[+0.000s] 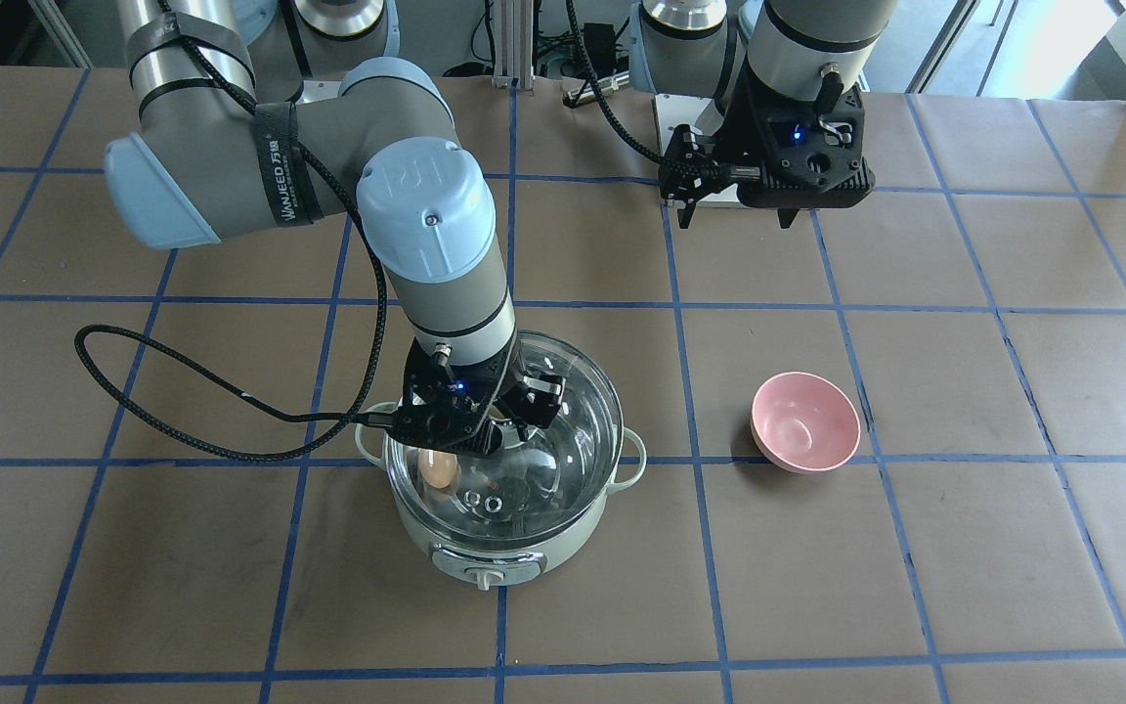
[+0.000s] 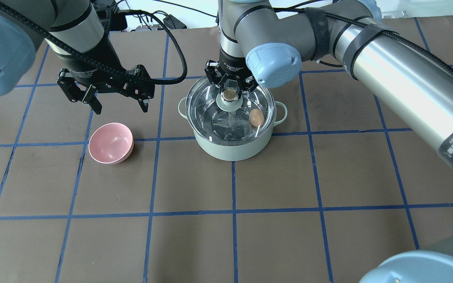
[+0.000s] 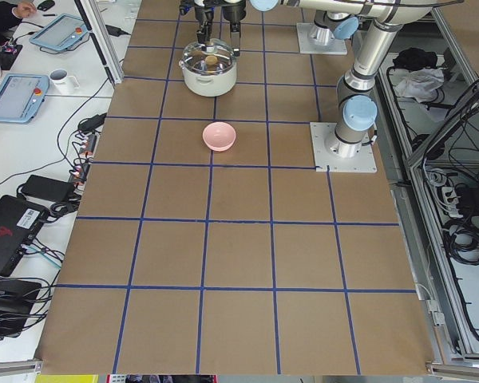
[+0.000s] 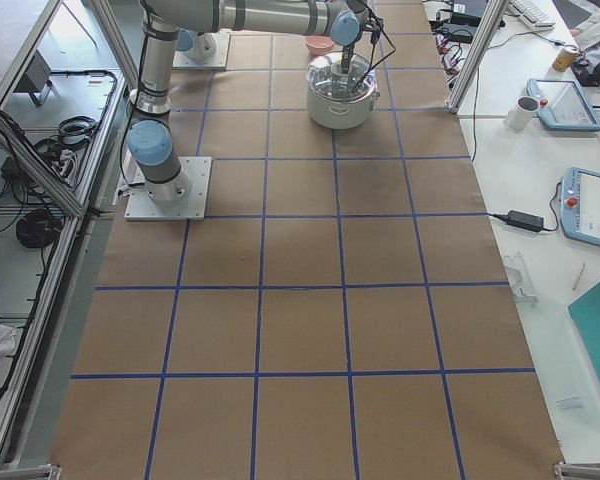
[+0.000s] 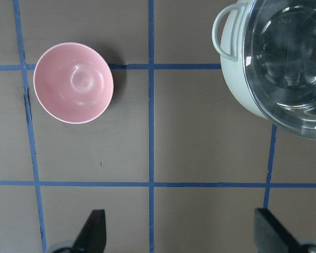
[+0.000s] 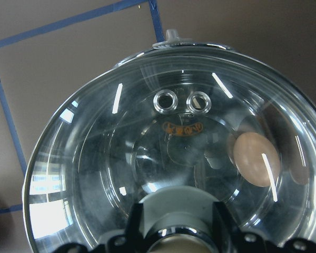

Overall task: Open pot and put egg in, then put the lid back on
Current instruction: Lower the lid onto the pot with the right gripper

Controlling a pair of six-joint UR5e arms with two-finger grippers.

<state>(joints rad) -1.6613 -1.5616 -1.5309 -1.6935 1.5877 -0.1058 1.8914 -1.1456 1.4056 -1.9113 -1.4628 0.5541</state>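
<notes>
The mint-green pot point(image 1: 495, 548) stands on the table, also in the overhead view point(image 2: 230, 151). The glass lid point(image 2: 210, 110) sits on its rim. The tan egg point(image 2: 256, 117) lies inside the pot under the lid, and shows through the glass in the right wrist view point(image 6: 255, 158) and the front view point(image 1: 440, 470). My right gripper point(image 2: 229, 91) is over the lid's centre, its fingers closed on either side of the beige knob. My left gripper point(image 2: 121, 109) is open and empty, hanging above the table beyond the pink bowl.
A pink bowl point(image 2: 110, 142) stands empty to the left of the pot, about one grid square away; it also shows in the left wrist view point(image 5: 73, 83). The right arm's cable loops over the table beside the pot point(image 1: 133, 391). Brown paper with blue tape lines covers the table.
</notes>
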